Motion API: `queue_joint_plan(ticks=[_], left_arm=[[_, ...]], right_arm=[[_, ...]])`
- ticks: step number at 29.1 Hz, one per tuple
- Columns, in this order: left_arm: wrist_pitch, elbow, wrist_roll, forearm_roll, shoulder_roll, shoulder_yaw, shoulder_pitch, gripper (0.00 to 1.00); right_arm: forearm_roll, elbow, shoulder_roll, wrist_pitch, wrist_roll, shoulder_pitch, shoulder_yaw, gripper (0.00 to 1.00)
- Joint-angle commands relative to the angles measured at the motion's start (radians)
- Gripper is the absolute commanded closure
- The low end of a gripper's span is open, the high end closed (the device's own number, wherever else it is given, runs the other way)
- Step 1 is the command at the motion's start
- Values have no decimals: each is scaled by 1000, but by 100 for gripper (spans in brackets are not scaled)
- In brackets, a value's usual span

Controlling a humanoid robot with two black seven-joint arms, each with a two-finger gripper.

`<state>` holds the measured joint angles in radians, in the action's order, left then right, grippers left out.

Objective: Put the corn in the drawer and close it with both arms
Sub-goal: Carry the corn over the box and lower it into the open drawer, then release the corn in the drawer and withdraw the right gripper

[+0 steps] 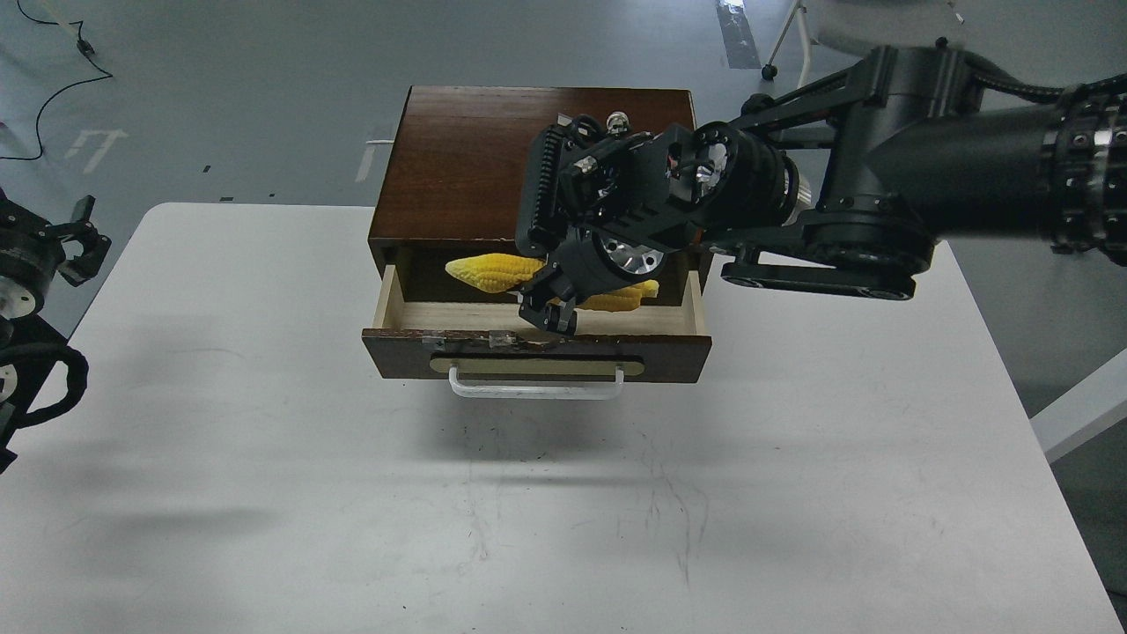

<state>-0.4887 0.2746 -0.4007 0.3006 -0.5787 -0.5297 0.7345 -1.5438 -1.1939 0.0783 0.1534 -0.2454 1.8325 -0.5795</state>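
Yellow corn point(493, 271) lies crosswise in the open drawer point(537, 352), tip left.

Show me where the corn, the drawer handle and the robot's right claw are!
corn point(491, 271): head view, on its yellow left end.
drawer handle point(537, 387): head view, on the white bar's middle.
right gripper point(548, 314): head view, between its fingertips, over the open drawer point(678, 348).

Right arm point(792, 202) hangs right over the open drawer point(537, 352), blocking the top way in, but the white table point(264, 440) out front is wide open.
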Motion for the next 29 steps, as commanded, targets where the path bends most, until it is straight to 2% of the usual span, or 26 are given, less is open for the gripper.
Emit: queue_joint_plan(ticks=[1, 9, 13, 14, 15, 16, 17, 20, 26, 29], left_arm=[[0, 0, 2, 0, -1, 1, 0, 2], [0, 14, -6, 5, -29, -4, 3, 2], [0, 89, 0, 8, -98, -15, 5, 2], [0, 116, 8, 6, -118, -15, 8, 2], [0, 117, 8, 6, -118, -15, 8, 2], [0, 141, 11, 6, -136, -10, 23, 2], [0, 149, 26, -6, -154, 3, 57, 2], [0, 185, 72, -40, -167, 7, 85, 2], [0, 233, 77, -178, -178, 5, 146, 2], [0, 361, 83, -204, -205, 5, 189, 2]], right_arm=[[8, 0, 2, 0, 0, -4, 1, 37], [10, 2, 9, -6, 0, -25, 17, 31], [82, 8, 18, -6, 1, -24, 88, 24], [135, 16, 23, -5, 1, -22, 121, 19], [136, 16, 23, -5, 1, -22, 121, 19], [198, 39, 32, -5, 3, -22, 163, 7], [261, 63, 43, -2, 3, -22, 206, 0], [362, 105, 79, 0, 3, -27, 274, 0], [602, 203, 182, -9, 11, -113, 431, 0], [729, 233, 291, -8, 15, -201, 553, 0]])
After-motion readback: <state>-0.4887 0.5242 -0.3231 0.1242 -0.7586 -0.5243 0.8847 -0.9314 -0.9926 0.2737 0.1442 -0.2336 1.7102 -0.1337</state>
